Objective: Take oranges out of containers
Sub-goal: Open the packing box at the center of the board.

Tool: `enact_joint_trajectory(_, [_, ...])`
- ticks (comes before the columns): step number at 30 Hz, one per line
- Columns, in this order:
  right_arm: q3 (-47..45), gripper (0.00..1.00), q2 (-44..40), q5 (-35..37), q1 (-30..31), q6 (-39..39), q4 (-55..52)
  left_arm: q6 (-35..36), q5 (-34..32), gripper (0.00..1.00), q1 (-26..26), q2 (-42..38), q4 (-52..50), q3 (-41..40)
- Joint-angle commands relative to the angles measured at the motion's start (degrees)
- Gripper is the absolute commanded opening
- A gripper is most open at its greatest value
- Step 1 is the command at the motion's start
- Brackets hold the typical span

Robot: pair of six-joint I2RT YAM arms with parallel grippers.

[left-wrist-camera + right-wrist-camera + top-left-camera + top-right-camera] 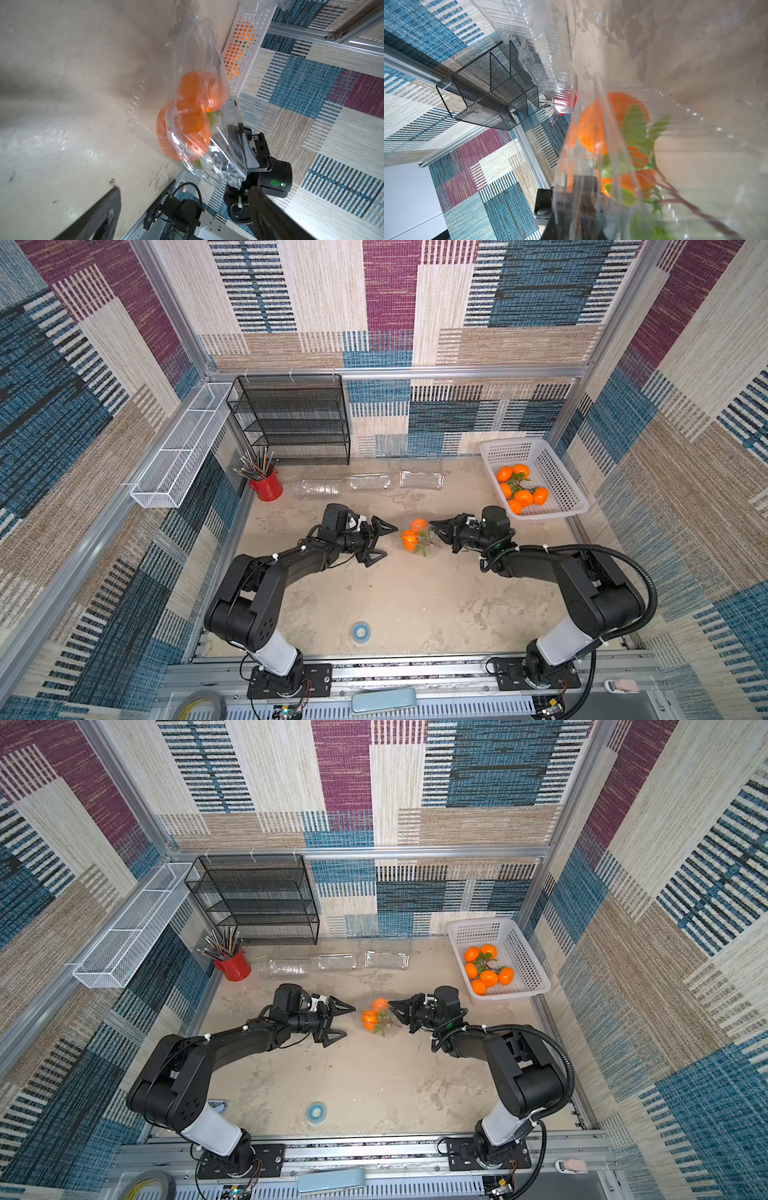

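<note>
clear plastic container [193, 58] holding a few oranges [193, 120] sits mid bench [415, 605], its edge pinched in the closed right claw [235, 133], so the gaping left claw [390, 540] beside it should enter gently, keeping the thin walls uncrushed.

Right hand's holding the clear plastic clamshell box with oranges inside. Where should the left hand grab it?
Probably the thin rim at the free end of the clear plastic clamshell box, coming level from the robot's left, where the open left hand faces it. The right hand pinches the opposite edge, and the round orange fruits bulge its middle.
</note>
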Motion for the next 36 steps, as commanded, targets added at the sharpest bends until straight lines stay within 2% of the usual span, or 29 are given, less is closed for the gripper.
enact_joint_trajectory(1, [-0.4,0.17,0.6,1.5,0.0,2.3,2.2,-2.1,-1.1,0.95,-0.7,-0.1,4.5,-1.3])
enact_joint_trajectory(7, [0.4,0.17,1.3,1.9,0.0,3.0,2.0,-4.5,-2.0,0.90,-2.2,1.7,9.1,-3.7])
enact_joint_trajectory(22, [0.6,0.16,0.0,0.5,0.0,0.5,-1.1,-9.5,-6.2,0.89,-3.3,5.4,17.4,-6.1])
enact_joint_trajectory(36, [-1.7,0.16,-1.6,1.2,-0.1,-2.0,-3.4,-9.7,-6.7,0.89,-3.3,4.9,18.4,-7.5])
